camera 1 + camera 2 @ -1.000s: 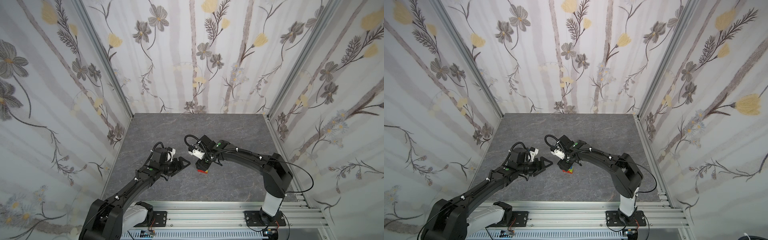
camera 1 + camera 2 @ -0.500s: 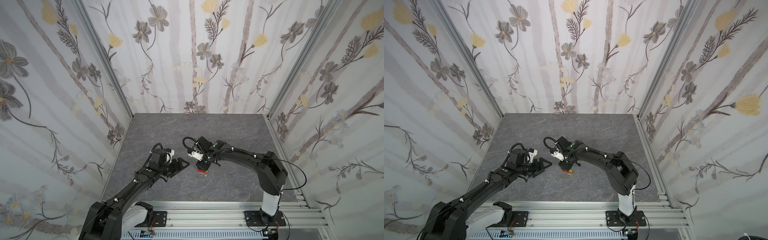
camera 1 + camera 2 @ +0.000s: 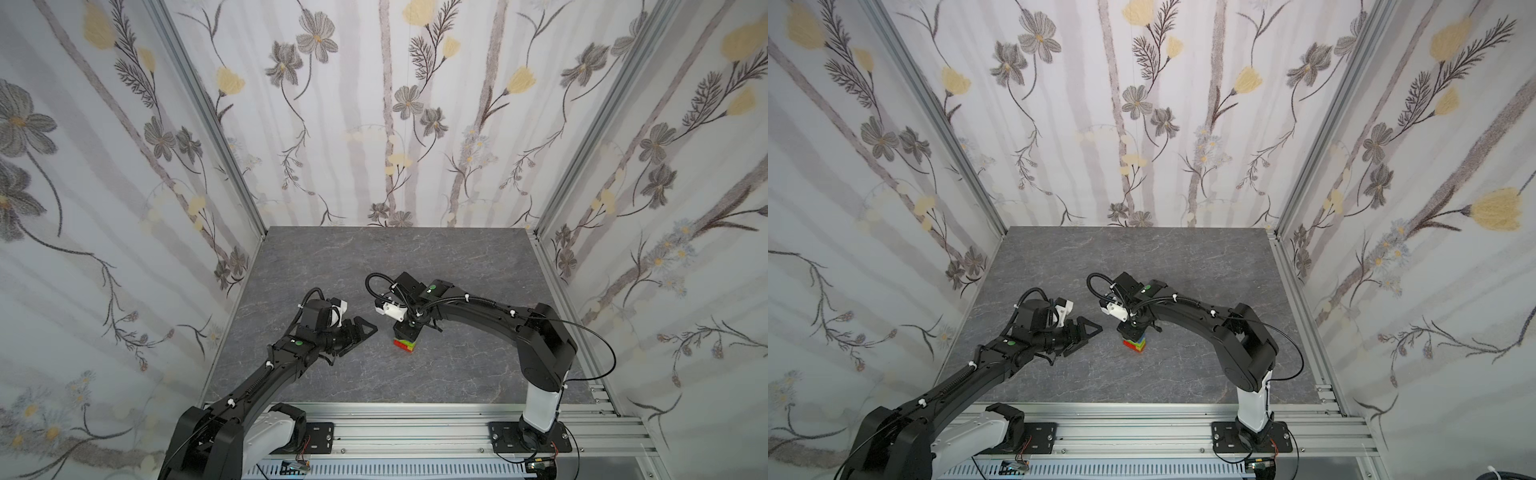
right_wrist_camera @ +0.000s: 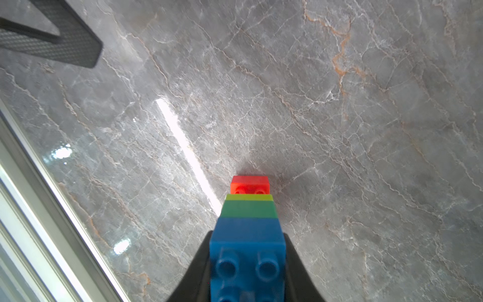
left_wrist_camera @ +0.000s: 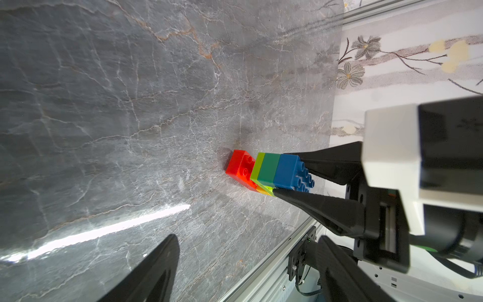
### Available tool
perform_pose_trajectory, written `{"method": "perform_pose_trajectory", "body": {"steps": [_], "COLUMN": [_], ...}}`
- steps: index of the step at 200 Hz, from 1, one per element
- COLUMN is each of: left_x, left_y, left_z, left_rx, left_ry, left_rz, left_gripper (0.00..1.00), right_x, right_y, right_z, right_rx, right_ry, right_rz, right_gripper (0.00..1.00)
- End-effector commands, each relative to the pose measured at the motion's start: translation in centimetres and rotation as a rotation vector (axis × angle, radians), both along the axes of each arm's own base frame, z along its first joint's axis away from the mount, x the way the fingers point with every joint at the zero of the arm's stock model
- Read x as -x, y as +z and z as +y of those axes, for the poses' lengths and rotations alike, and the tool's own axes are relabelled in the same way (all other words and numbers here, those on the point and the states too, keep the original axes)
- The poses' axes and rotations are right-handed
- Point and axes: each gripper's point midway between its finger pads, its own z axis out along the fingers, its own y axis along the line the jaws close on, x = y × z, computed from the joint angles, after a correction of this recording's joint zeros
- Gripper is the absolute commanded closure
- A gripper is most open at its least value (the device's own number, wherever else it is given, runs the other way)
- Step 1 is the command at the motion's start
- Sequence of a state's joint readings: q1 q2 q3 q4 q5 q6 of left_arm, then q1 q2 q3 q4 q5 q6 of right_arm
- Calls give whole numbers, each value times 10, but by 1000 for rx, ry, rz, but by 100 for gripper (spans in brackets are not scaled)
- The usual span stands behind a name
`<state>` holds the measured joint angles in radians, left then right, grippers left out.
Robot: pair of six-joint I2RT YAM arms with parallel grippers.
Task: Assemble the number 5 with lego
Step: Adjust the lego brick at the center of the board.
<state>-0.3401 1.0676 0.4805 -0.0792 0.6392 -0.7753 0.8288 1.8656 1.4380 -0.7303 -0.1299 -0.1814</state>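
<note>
On the left, the black two-fingered left end effector (image 3: 359, 340) hangs low over the grey marble-patterned table (image 3: 374, 257). Its fingers are spread wide and hold nothing. It points at the work from just beside it and has barely shifted over the last second.

Just to its right, in the front half of the table, stands the number 5 (image 3: 405, 345), a small upright stack of studded plastic bricks seen in both top views (image 3: 1134, 344). It has shifted slightly towards the front edge of the table over the last second. The left wrist view gives the order. A long red brick (image 5: 240, 167) lies on the table, with a sliver of short yellow brick (image 5: 262, 191) on it. Above those come the lime-green brick (image 5: 257, 167) and the short dark-green brick (image 5: 269, 168). The long blue brick (image 5: 287, 170) is on top, its studs bare.

The change is further right. The black right end effector (image 4: 247, 248) reaches straight down onto the stack, and its fingers have drawn in over the last second. In the right wrist view each finger now lies flat against a side of the blue brick with no gap showing, so it is clamped on that top brick.

All five colours are in place, so the building looks finished or nearly so. This grip probably serves to press the last brick home or to lift the figure. Only the top brick is held, so a pull could part it from the dark-green brick if the joint is loose.
</note>
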Motion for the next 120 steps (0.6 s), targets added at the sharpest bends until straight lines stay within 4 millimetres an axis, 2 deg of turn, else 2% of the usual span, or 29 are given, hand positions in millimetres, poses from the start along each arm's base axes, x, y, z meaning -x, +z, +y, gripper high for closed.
{"method": "perform_pose_trajectory", "body": {"steps": [1, 40, 120], "left_x": [-2, -2, -2], "left_y": [2, 3, 1], "left_z": [1, 2, 3], "left_rx": [0, 1, -6], "left_ry": [6, 9, 13], "left_rz": [-12, -16, -11], "left_gripper": [17, 17, 17], "right_x": [7, 10, 18], "right_y": [12, 18, -6], "right_z": [4, 8, 12], "right_rx": [-63, -156, -208], "right_ry": [-12, -36, -38], "right_rz": [60, 162, 331], "right_gripper": [75, 75, 74]}}
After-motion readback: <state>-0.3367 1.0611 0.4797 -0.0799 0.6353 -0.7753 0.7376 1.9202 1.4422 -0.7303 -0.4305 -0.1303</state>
